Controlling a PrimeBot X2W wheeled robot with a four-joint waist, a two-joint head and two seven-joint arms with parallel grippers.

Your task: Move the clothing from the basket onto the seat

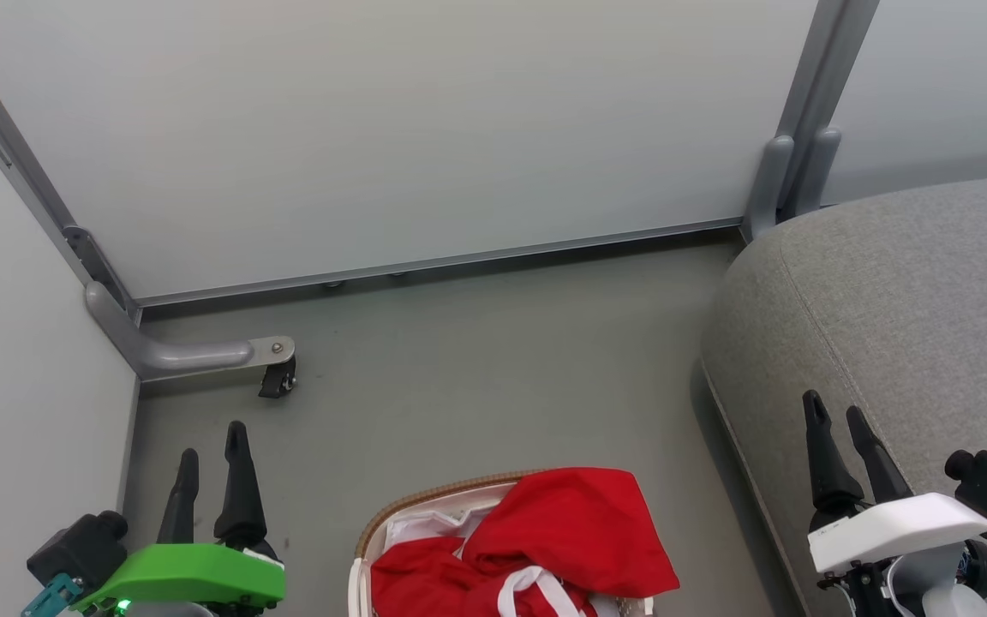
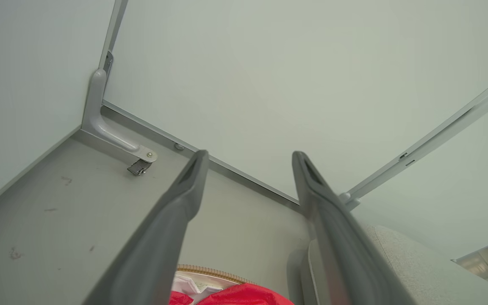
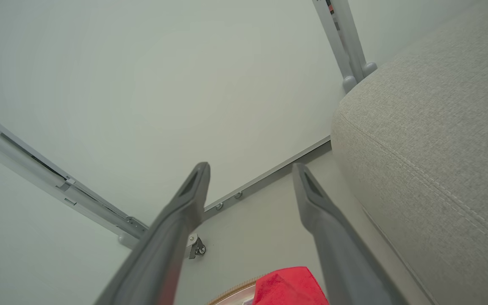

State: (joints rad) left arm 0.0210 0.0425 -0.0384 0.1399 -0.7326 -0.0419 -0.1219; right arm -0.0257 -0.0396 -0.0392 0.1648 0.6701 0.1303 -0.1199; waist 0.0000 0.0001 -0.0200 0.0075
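Hovering w/ both pincers spread and empty, the robot looks to be at the first step: nothing lifted yet. The left pincer (image 1: 212, 441), two long dark fingers on a green wrist, is released, jaws apart, holding nothing. The right pincer (image 1: 836, 407), same fingers on a white wrist, is likewise released and empty.

The bright red soft clothing w/ white trim bands (image 1: 571, 523) lies heaped in the oval cream-white basket w/ brown woven rim (image 1: 425, 499). It sits btwn the two pincers, back behind their fingertips toward the robot's body. One red fold spills over the rim on the right pincer's side. The large grey fabric-upholstered seat (image 1: 913, 300) lies alongside and beyond the right pincer, w/ its rounded edge and stitched seam close by those fingers.

Next move, as a judgement: one pincer must draw back and drop onto the heap. It then closes on a thick fold, lifts clear of the rim and swings over to the seat. The right pincer looks the shorter route.

Room & edges: the bare grey-green floor (image 1: 476, 360) ahead of both pincers is open. Pale wall panels (image 1: 373, 128) close the far side and stand near the left pincer's outer side. A grey metal foot w/ a small black caster (image 1: 278, 377) juts out just ahead of it. The seat's edge comes near the basket, so that gap is narrow.
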